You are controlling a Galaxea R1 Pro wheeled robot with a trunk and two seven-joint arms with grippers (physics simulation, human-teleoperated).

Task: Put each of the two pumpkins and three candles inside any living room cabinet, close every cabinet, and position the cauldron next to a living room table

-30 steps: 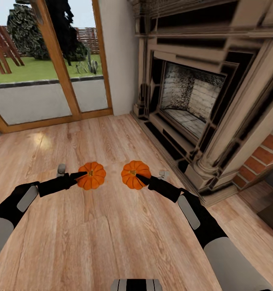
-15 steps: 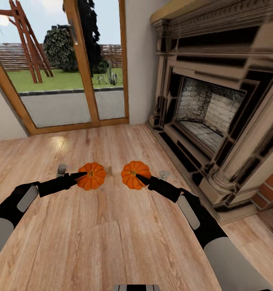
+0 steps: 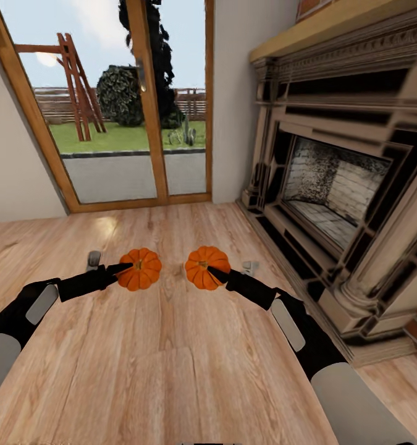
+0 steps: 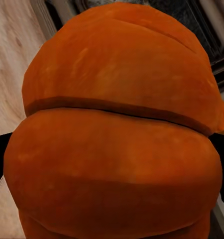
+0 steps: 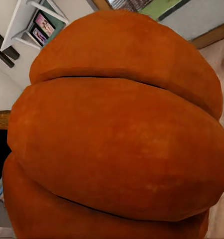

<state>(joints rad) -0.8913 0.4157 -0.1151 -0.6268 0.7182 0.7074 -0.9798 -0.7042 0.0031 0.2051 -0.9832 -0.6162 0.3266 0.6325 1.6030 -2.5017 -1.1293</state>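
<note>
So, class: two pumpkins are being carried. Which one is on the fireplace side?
The pumpkin in the right gripper. The fireplace stands on that side; the pumpkin in the left gripper, is toward the glass door.

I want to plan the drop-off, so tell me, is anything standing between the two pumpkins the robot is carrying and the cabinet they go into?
That can't be judged here: no cabinet is in view. Each gripper is shut on a pumpkin, left and right, over bare wood floor, with the fireplace on the right and a glass door ahead.
</note>
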